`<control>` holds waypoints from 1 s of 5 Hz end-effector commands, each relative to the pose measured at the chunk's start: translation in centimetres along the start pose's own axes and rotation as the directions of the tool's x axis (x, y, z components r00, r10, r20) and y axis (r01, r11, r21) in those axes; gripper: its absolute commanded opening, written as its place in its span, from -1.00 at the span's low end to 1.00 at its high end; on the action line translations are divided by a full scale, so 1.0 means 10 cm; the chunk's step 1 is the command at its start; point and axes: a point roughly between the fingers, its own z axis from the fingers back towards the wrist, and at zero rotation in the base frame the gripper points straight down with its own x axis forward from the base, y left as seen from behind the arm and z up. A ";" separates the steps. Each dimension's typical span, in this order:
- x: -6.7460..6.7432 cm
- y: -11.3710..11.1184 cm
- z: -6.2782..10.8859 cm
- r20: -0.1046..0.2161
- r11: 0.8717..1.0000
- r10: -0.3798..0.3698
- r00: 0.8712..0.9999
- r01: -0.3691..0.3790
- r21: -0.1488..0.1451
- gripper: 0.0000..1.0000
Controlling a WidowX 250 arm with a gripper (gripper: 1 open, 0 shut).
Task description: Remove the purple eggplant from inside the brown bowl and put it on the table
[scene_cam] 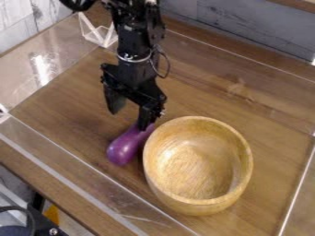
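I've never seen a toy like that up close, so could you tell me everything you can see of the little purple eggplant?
The small glossy purple toy eggplant looks like smooth plastic, plump and rounded, with a bright highlight on its skin. It lies on the brown wood-grain table, outside the large round light-brown wooden bowl, close against the bowl's left rim. The robot's black fingers stand spread just above it, not gripping it. Its stem end points up towards them and is hard to make out.

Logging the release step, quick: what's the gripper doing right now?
Gripper: open, holding nothing; the eggplant lies on the table below it.
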 end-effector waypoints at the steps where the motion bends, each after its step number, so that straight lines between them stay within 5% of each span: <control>1: 0.07 0.05 0.20 0.059 1.000 0.009 0.998 -0.009 0.006 1.00; 2: 0.08 0.06 0.29 0.063 1.000 0.011 0.998 -0.011 0.003 1.00; 5: 0.23 -0.10 0.98 0.136 1.000 0.008 0.991 -0.008 -0.003 1.00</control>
